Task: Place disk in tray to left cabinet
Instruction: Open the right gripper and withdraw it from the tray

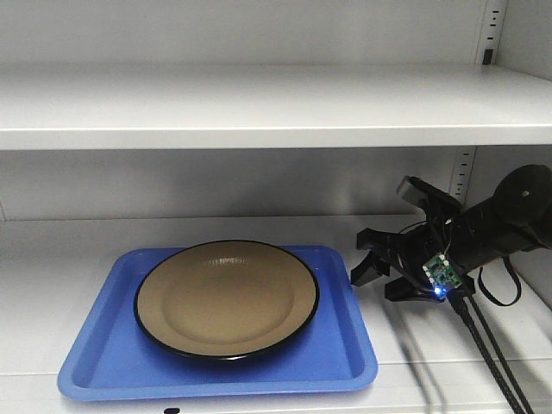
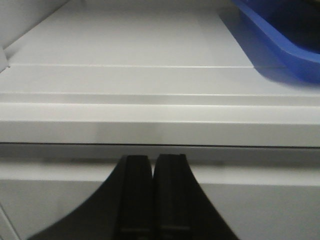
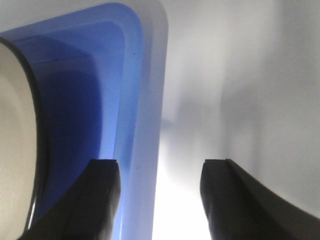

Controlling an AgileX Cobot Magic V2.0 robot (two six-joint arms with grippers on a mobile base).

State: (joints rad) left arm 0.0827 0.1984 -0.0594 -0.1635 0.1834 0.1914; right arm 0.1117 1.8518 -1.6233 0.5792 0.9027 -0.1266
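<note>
Lower left of the front view: blue tray [image 1: 345, 362] sits flat on the lower shelf of the left cabinet [image 1: 259, 103], tan disk [image 1: 226, 297] with black rim lying in it, centred, filling most of the tray's short side. Nothing on the upper shelf above. Right of frame, the right gripper [image 1: 379, 278] hangs just beside the tray's right rim, jaws apart, holding nothing; small green board [image 1: 442, 274] with a blue light on its wrist, black cables [image 1: 492, 354] trailing down to the lower right corner.

Left wrist view: left gripper [image 2: 152, 192] at bottom centre, fingers pressed together, nothing between them, outside the shelf's front edge; tray corner [image 2: 285, 45] at upper right.

Right wrist view: disk edge [image 3: 15, 150] at far left, tray rim [image 3: 142, 100] next, left finger [image 3: 102, 200] over the rim, right finger over bare shelf; right gripper [image 3: 160, 200] spread wide.
</note>
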